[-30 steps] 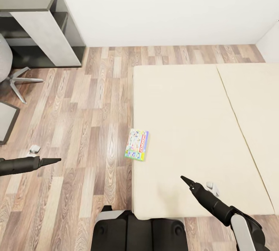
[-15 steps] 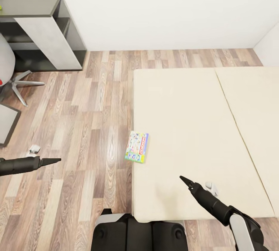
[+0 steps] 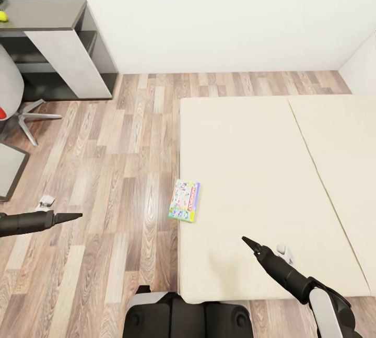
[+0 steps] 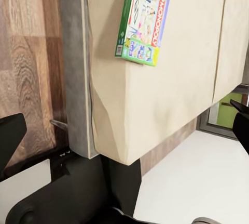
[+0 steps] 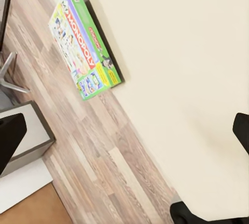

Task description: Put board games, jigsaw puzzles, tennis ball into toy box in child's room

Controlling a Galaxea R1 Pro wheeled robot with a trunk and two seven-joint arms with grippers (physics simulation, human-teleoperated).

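The right gripper [image 3: 249,244] hovers over the bed [image 3: 261,160], fingers apart and empty. The board game [image 3: 185,200] overhangs the mattress's floor-side edge, ahead and leftward, long axis along that edge. The left gripper [image 3: 73,217], state indiscernible, is farther away.

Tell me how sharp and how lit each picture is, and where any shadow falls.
Head view: even flat light, sharp, faint shadow on the bed near the right pincer. Right wrist view: board game crisp, its title readable, dark shadow along one edge. Left wrist view: sharp, soft shading down the mattress side.
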